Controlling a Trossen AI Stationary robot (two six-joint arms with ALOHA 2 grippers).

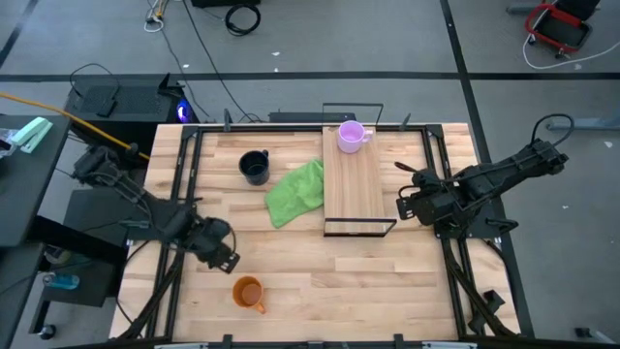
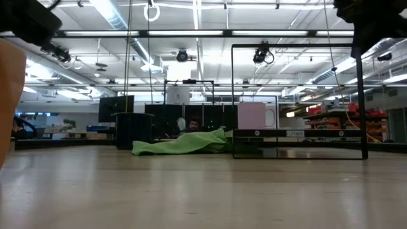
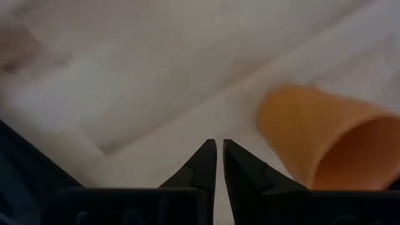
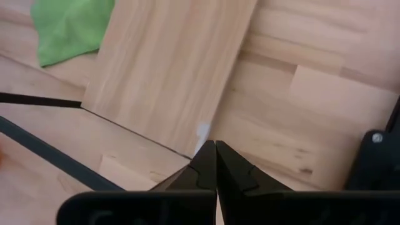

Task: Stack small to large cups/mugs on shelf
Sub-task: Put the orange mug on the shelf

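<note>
High view: pale purple handled mug point(image 1: 351, 136) upright at far end of long light wooden shelf board point(image 1: 356, 189), handle toward the right arm. Dark navy mug point(image 1: 255, 167) upright left of crumpled green cloth point(image 1: 295, 192). Orange mug point(image 1: 248, 292) near front edge, just beside left gripper point(image 1: 222, 254). Right gripper point(image 1: 405, 206) parked beside the shelf's right side.

Low view: shelf's long axis runs away from camera; purple mug on it.

Left wrist view: jaws nearly together, holding nothing; orange mug upright, mouth toward camera. Suggest opening wider and pinching the rim.

Right wrist view: jaws closed, empty.
</note>
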